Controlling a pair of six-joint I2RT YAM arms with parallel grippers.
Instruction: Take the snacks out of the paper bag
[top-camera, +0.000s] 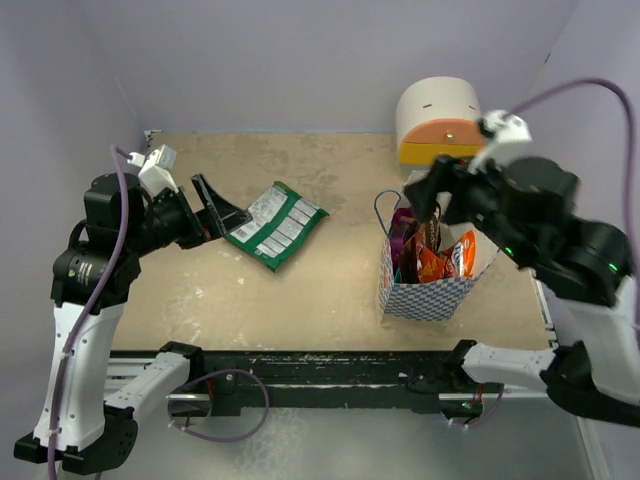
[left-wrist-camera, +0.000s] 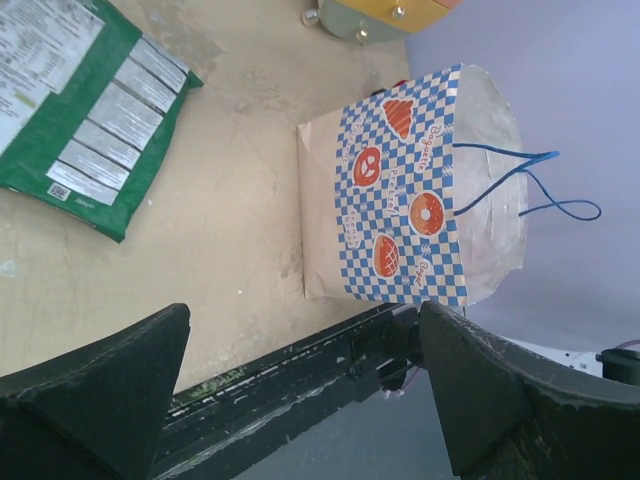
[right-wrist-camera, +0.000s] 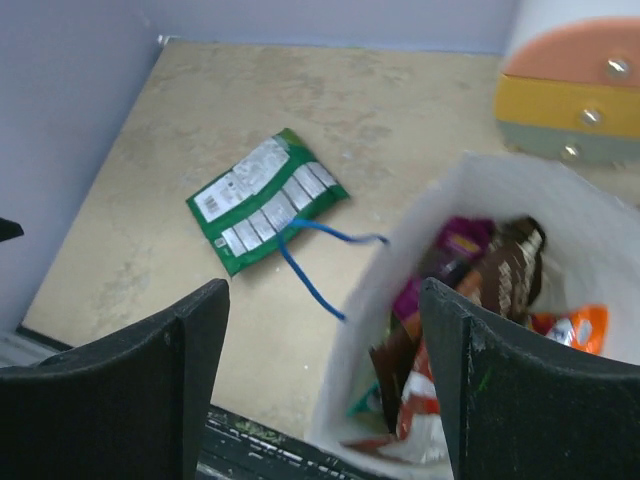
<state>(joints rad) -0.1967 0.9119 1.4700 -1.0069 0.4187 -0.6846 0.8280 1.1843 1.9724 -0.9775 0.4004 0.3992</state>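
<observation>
The paper bag (top-camera: 432, 292) stands upright at the right of the table, blue-checked, holding several snacks: a dark brown packet (right-wrist-camera: 510, 275), a magenta one (right-wrist-camera: 455, 250) and an orange one (right-wrist-camera: 582, 328). A green packet (top-camera: 276, 224) lies flat on the table, left of the bag. My right gripper (top-camera: 432, 205) hovers open and empty just above the bag's mouth. My left gripper (top-camera: 222, 215) is open and empty, beside the green packet's left edge. The left wrist view shows the bag (left-wrist-camera: 400, 200) and the green packet (left-wrist-camera: 85, 110).
A cream domed mini cabinet (top-camera: 440, 120) with orange and yellow drawers stands behind the bag at the back right. The bag's blue string handles (right-wrist-camera: 315, 260) hang out to its left. A black rail (top-camera: 320, 370) runs along the table's near edge.
</observation>
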